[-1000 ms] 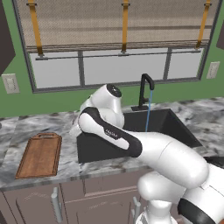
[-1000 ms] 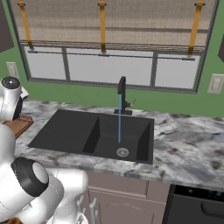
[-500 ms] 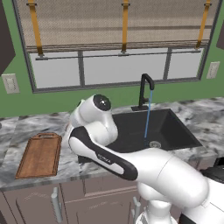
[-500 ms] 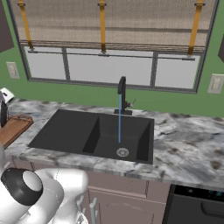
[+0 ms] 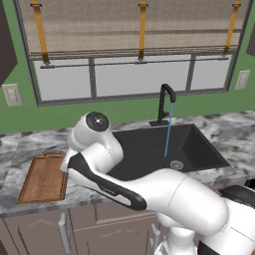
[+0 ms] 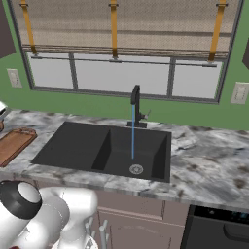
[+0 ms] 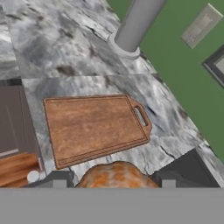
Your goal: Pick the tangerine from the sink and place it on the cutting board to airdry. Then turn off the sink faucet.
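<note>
Above the counter's left end, the gripper (image 7: 114,183), closed on the tangerine (image 7: 114,176), carries it toward the board (image 7: 94,127); next it should lower and release, the faucet (image 5: 166,103) running.

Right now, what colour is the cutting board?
Reddish-brown wood grain; the cutting board shows best in the hand view, beyond the tangerine held at the gripper.

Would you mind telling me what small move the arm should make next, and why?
Probably carry the tangerine forward and lower it over the cutting board. The hand view shows the fruit between the gripper's finger tips, with the bare board ahead rather than directly beneath. Water is running from the sink faucet, but that comes afterwards.
</note>
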